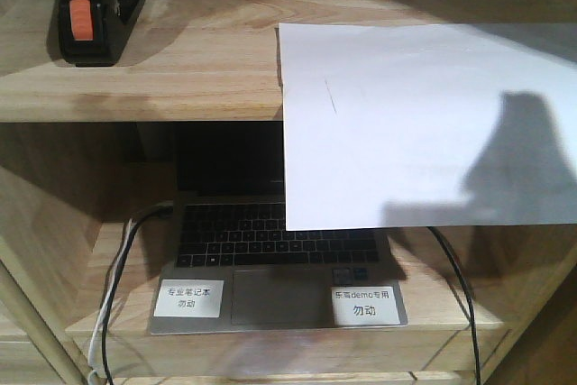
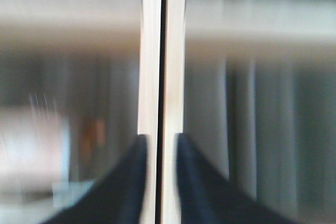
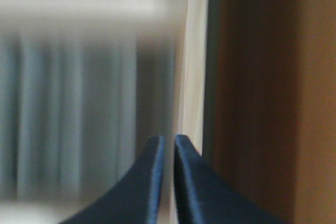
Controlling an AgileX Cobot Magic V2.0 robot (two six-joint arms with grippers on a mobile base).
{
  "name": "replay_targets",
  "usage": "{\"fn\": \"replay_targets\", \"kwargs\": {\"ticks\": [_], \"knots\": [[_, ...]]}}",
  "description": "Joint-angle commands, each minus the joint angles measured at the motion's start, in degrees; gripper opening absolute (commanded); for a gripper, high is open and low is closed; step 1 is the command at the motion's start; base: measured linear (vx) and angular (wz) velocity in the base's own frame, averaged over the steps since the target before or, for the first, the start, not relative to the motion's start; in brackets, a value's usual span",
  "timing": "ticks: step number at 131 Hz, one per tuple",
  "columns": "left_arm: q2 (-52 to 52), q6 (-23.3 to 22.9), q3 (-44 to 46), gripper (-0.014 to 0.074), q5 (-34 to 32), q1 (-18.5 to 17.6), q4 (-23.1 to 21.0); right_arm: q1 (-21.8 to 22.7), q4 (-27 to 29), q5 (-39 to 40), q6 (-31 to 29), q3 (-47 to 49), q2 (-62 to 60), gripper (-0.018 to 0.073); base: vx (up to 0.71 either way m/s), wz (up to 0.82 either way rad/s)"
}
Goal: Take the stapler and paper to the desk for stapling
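Light wood shelves (image 1: 180, 69) fill the front view; no desk shows in any picture. On the upper board the stapler (image 1: 90, 15) stands at the far left, orange patch toward the camera, clear on all sides, so it looks easy to take from the front. The paper (image 1: 424, 123) lies at the right of the same board, well apart from the stapler. Its near part overhangs the shelf edge and hangs in front of a laptop (image 1: 270, 250) on the lower board, which probably leaves a free edge to pinch. Both task things are on the shelf, so I judge the fetching not yet begun.

Both wrist views are blurred. The left gripper (image 2: 161, 145) has its fingers a little apart with nothing between them; the pale upright strip seems to lie beyond. The right gripper (image 3: 169, 142) is all but closed and empty, beside a brown upright panel (image 3: 262, 98).
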State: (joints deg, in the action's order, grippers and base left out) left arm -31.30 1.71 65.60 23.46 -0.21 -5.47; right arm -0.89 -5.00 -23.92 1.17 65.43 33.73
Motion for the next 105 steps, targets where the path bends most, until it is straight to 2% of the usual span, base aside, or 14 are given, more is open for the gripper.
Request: {"fn": "replay_targets", "kwargs": {"ticks": [1, 10, 20, 36, 51, 66, 78, 90, 105], "knots": [[-1.79, -0.06, 1.44, 0.0347, 0.8, 0.03, -0.05, 0.37, 0.06, -1.52, 0.0, 1.38, 2.67, 0.0142, 0.0, 0.0], [-2.03, -0.06, 1.39, 0.0437, 3.11, 0.03, -0.05, 0.37, 0.89, -3.73, 0.0, 1.38, 3.5, 0.0202, 0.0, 0.0], [-2.06, -0.12, 1.39, 0.0553, 4.86, 0.03, -0.05, 0.37, 2.43, -5.37, 0.0, 1.38, 4.08, 0.0312, 0.0, 0.0], [-1.94, -0.12, 1.39, 0.0716, 6.89, 0.03, 0.01, 0.37, 3.65, -5.96, 0.0, 1.38, 4.46, 0.054, 0.0, 0.0], [-1.94, -0.12, 1.39, 0.0729, 8.9, 0.03, 0.46, 0.37, 3.67, -5.96, 0.0, 1.38, 4.46, 0.0731, 0.0, 0.0], [-1.94, -0.12, 1.39, 0.0722, 9.53, -0.46, 0.4, 0.37, 3.67, -5.96, 0.0, 1.38, 4.46, 0.0724, 0.0, 0.0], [-2.18, -0.12, 1.39, 0.0719, 8.89, -2.3, 0.3, 0.37, 3.67, -5.87, 0.0, 1.38, 4.46, 0.0718, 0.0, 0.0], [-3.23, -0.12, 1.39, 0.0716, 8.32, -5.97, -0.24, 0.37, 3.67, -5.69, -0.12, 1.38, 4.46, 0.0706, 0.0, 0.0], [-5.24, -0.12, 1.44, 0.0713, 8.12, -12.27, -0.17, 0.37, 3.63, -5.12, -0.54, 1.38, 4.46, 0.0679, 0.0, 0.0]]}}
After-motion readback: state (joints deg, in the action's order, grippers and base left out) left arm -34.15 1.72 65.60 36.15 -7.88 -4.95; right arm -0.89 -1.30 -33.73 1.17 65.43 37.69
